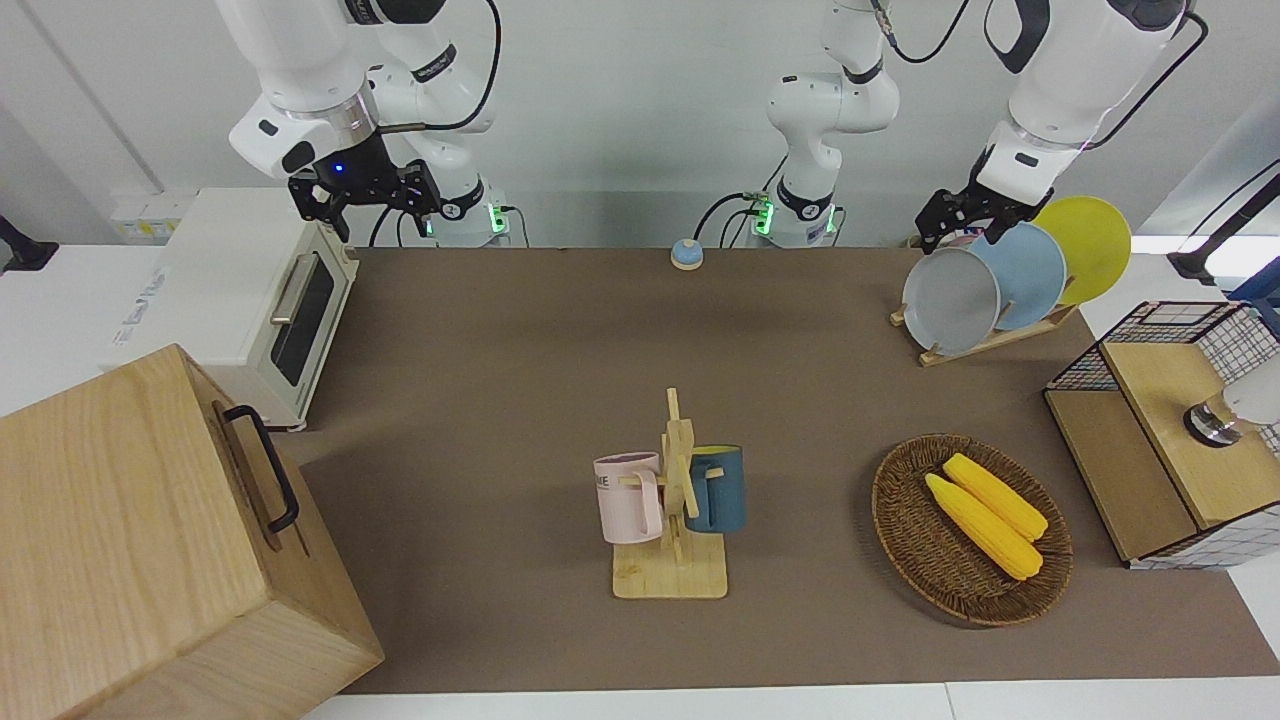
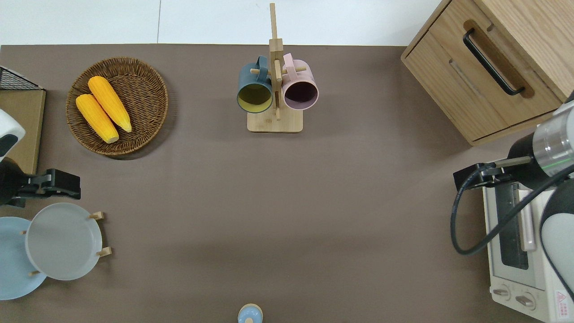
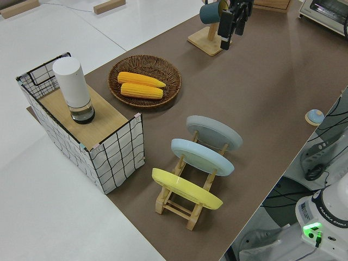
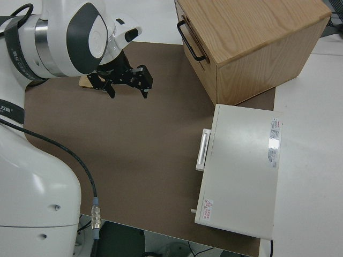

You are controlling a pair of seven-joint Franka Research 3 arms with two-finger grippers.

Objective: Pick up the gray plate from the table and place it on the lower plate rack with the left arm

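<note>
Round pale gray plate [image 1: 950, 300] with shallow raised rim: stands tilted in the small light-wood peg rack [image 1: 1000, 335] at the left arm's end of the table, in the end slot farthest from the robots. Round light blue plate [image 1: 1030, 275]: next slot, nearer the robots, overlapping the gray plate's edge in the front view. Round yellow plate [image 1: 1085, 245]: last slot, nearest the robots. Left arm's black two-finger gripper [image 2: 56, 184]: up in the air, beside the rack and apart from the gray plate's rim as the overhead view shows it; fingers spread apart and holding nothing, as far as the left side view shows. Right arm's black gripper with blue light [image 1: 365, 195]: parked, fingers apart, nothing between them. Round dark wicker basket [image 1: 905, 520]: farther from the robots than the rack, holding two yellow corn cobs [image 1: 985, 520] side by side. Wooden mug tree on a square base [image 1: 675, 560]: mid-table, a pink mug [image 1: 630, 497] hung toward the right arm's end and a dark blue mug [image 1: 718, 488] hung toward the left arm's end. White toaster oven [image 1: 255, 310] and light-wood drawer cabinet with black handle [image 1: 150, 540]: at the right arm's end. Black wire basket with a wooden top [image 3: 81, 117]: at the left arm's end, bearing a white cylinder [image 3: 73, 89]. Small blue round knob [image 1: 686, 254]: on the brown table mat [image 1: 500, 400], at the edge nearest the robots.
</note>
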